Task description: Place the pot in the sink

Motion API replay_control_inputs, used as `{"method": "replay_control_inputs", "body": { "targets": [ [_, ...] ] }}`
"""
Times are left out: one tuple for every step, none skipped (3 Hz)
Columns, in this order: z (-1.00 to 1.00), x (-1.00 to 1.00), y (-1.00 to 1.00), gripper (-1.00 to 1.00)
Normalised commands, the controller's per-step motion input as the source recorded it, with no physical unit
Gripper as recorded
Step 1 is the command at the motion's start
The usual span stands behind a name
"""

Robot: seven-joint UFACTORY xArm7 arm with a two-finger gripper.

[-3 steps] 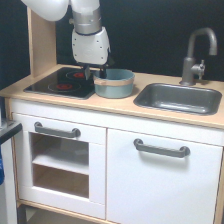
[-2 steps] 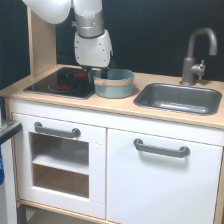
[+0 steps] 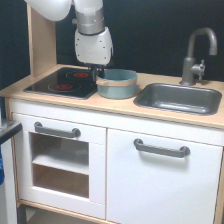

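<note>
The hand (image 3: 98, 71) hangs just below the white wrist housing in the upper middle of the frame, right at the pot's near-left rim. Only a dark stub of it shows beneath the housing, and whether its fingers are apart, together or clamped on the rim cannot be told from this view.

The pot (image 3: 117, 83) sits on the tabletop (image 3: 120, 104) in the middle of the frame, its left side against or slightly over the edge of the black hob (image 3: 62, 82), with the sink (image 3: 180, 98) just beside it toward the right. It is teal with a tan band near the rim, shallow and round.

By its look it is a toy pot, so likely light and rigid, with no give in the wall. A smooth painted surface may be slippery under hard fingers, and a light pot held by one side could tilt or swing. The thin upright rim seems the best place to take hold, one finger inside and one outside; the body is probably too wide to span.

Much stays hidden. The wrist housing covers the fingers and their contact with the rim. The pot's inside is barely visible, so any contents cannot be judged, though a small tan handle shows at its left side. The sink's floor is mostly dim, and the faucet (image 3: 198, 54) rises behind it at the upper right.
</note>
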Motion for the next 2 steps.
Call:
{"method": "replay_control_inputs", "body": {
  "targets": [
    [0.52,0.26,0.02,-1.00],
    [0.99,0.93,-0.02,-1.00]
  ]
}}
